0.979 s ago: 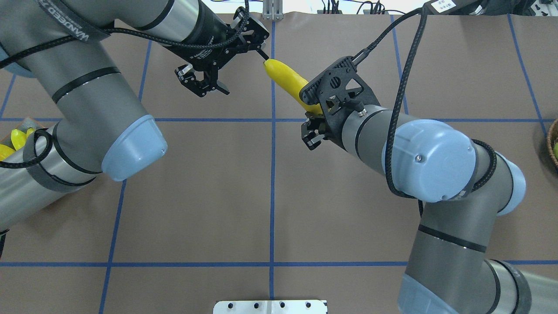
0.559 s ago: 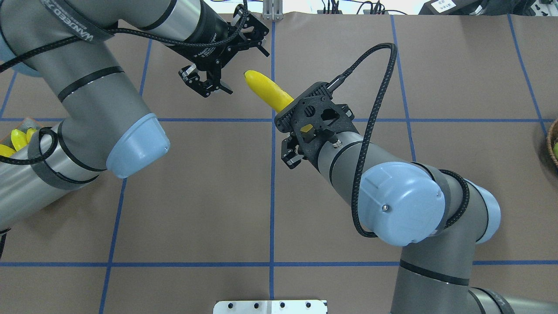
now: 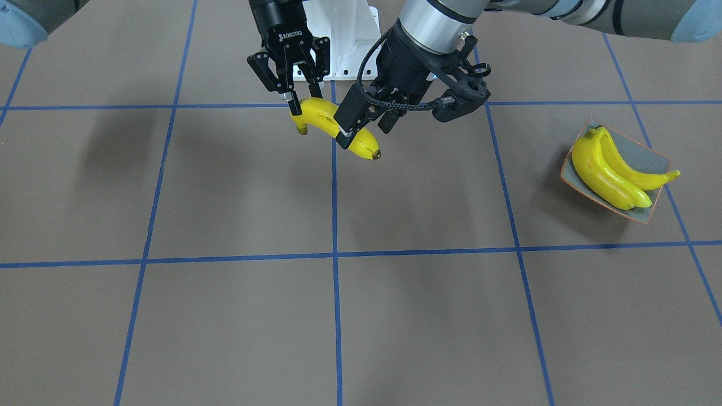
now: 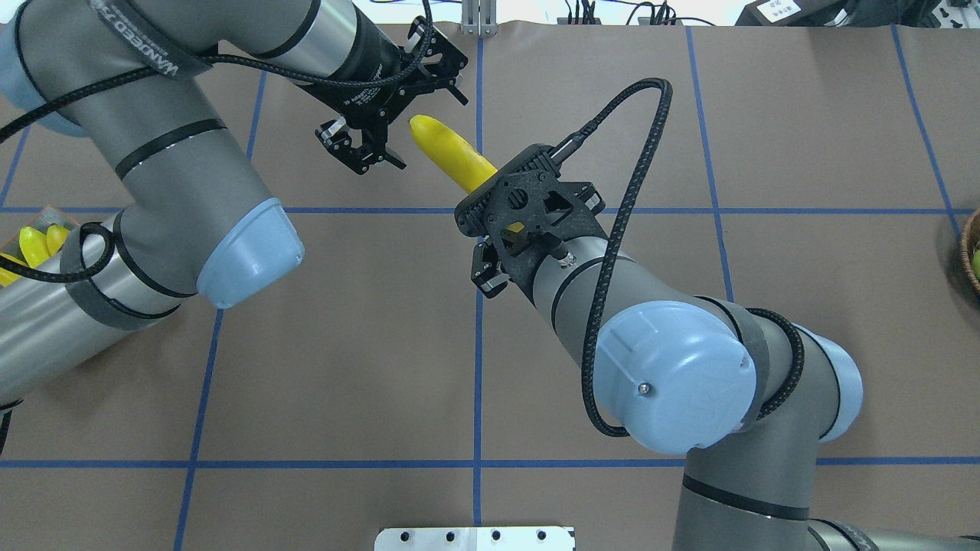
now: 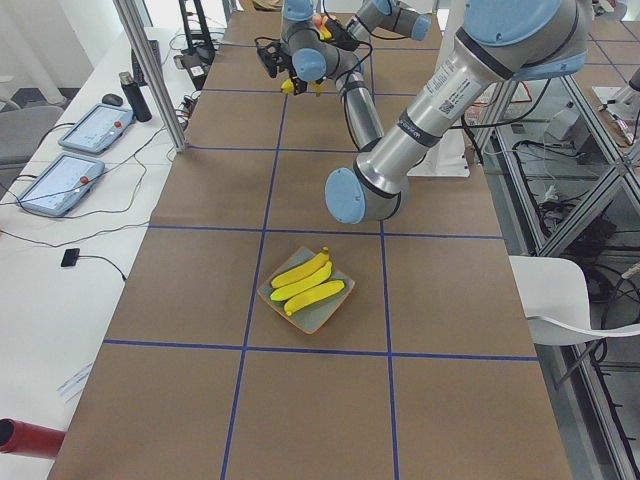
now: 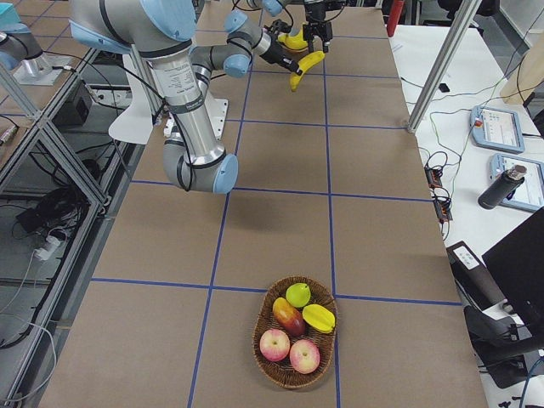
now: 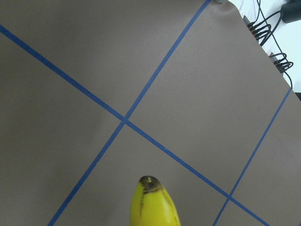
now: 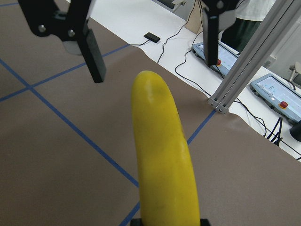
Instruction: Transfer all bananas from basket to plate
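Mid-air handover: right claw [image 3: 303, 101] clamps banana [image 4: 448, 151] near its stem; left claw [image 4: 432, 132] is wide, straddling the tip. Advance left onto body, close, then release right.

Bright, even light falls from above on the brown bench [image 3: 225, 316], where the arms [image 4: 674, 383] cast only faint, soft-edged shadows. A darker shadow lies just beside the plate [image 3: 654, 160]. In the right wrist view the banana [image 8: 162, 155] carries a pale sheen, its near end soft. Beyond the bench's far edge the overhead view burns to white. Metal posts [image 5: 150, 75] lean in the side views.
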Controlling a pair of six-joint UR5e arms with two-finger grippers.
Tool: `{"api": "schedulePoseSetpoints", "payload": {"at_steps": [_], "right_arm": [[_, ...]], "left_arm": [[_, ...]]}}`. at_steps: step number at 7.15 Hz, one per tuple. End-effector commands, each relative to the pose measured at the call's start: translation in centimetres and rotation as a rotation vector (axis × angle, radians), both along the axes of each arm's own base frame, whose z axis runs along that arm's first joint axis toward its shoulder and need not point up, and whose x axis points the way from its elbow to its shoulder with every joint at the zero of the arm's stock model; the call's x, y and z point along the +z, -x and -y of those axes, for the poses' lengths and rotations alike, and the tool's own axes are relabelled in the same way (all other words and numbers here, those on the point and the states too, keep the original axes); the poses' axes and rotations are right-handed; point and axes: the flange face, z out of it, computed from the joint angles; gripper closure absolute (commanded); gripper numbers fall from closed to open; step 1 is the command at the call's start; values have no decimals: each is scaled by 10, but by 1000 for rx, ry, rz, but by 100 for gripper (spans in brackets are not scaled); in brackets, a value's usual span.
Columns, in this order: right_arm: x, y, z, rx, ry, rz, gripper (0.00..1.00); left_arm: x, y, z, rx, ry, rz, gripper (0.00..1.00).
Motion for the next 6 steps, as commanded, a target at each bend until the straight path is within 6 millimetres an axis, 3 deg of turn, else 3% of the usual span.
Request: {"api": "schedulePoseSetpoints", "payload": {"at_steps": [1, 6], "right_arm": [[-4, 0, 0, 3, -1, 9, 100], [-16, 3, 1, 10, -8, 23, 100]], "left_arm": [[2, -1, 0, 5, -6, 4, 0], [-3, -6, -18, 34, -21, -12, 2]]}}
